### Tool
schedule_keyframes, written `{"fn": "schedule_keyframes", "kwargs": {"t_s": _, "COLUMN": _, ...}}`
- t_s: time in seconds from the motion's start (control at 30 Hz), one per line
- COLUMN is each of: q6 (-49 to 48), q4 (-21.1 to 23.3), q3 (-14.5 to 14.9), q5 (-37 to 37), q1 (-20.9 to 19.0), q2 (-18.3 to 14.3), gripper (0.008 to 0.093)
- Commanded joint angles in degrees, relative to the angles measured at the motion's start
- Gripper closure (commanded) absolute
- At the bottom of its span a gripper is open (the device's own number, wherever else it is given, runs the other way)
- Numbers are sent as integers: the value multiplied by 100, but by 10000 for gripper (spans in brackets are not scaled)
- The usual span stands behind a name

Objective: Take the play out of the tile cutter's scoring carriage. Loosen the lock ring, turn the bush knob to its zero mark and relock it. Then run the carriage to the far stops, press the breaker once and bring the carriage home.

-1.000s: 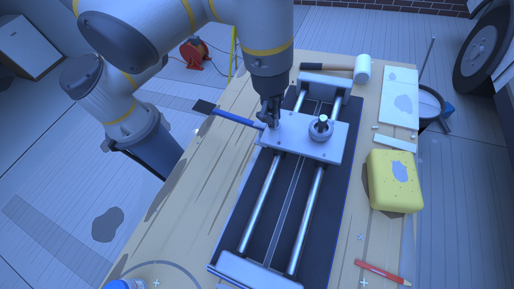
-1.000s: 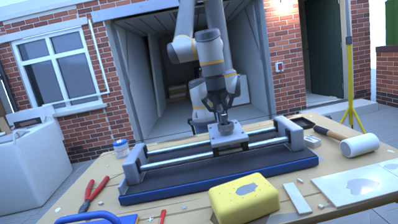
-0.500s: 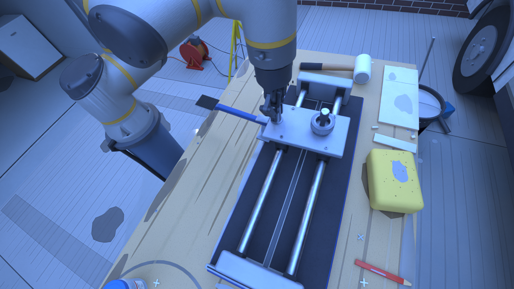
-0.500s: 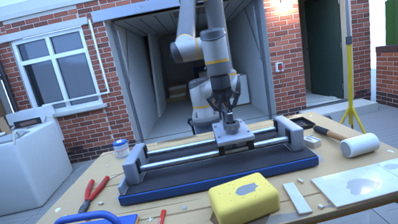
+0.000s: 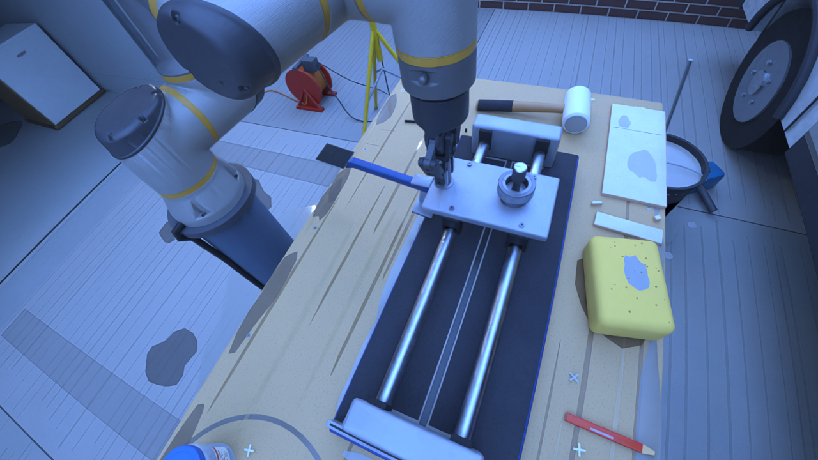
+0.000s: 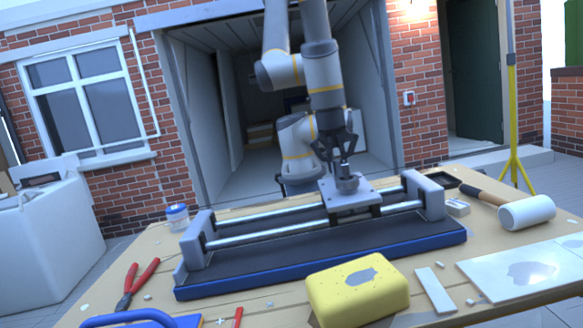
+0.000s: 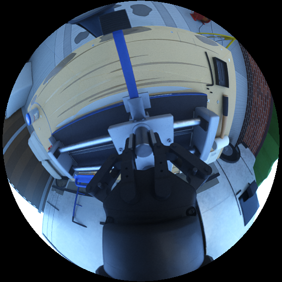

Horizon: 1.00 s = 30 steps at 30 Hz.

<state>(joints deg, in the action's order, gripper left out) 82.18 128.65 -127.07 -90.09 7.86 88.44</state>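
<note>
A short steel grip post (image 7: 141, 140) stands on the carriage corner, and my gripper (image 7: 142, 143) is closed with a finger on each side of it. In the side camera the gripper (image 5: 439, 174) comes straight down onto the grey carriage plate (image 5: 491, 199). The carriage sits on two steel rails (image 5: 417, 312), a short way from the far end block (image 5: 516, 137). The bush knob with its knurled lock ring (image 5: 517, 187) stands on the plate's right side. The blue breaker lever (image 5: 382, 171) sticks out from the carriage to the left, ending in a black pad (image 5: 336, 153).
The far end block is close ahead of the carriage. A mallet (image 5: 552, 107) lies behind it. A yellow sponge (image 5: 628, 288), white tiles (image 5: 636, 153) and a red pencil (image 5: 609, 434) lie right of the cutter. The near end block (image 5: 394, 429) closes the rails. The left bench strip is bare wood.
</note>
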Motion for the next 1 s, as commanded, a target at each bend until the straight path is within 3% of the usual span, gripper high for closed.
{"fn": "schedule_keyframes", "kwargs": {"t_s": 0.0, "q6": 11, "q4": 0, "q3": 5, "q5": 9, "q1": -15, "q2": 1, "gripper": 934}}
{"fn": "schedule_keyframes", "kwargs": {"t_s": 0.97, "q6": 374, "q4": -4, "q3": 74, "q5": 9, "q1": -378, "q2": -65, "gripper": 934}}
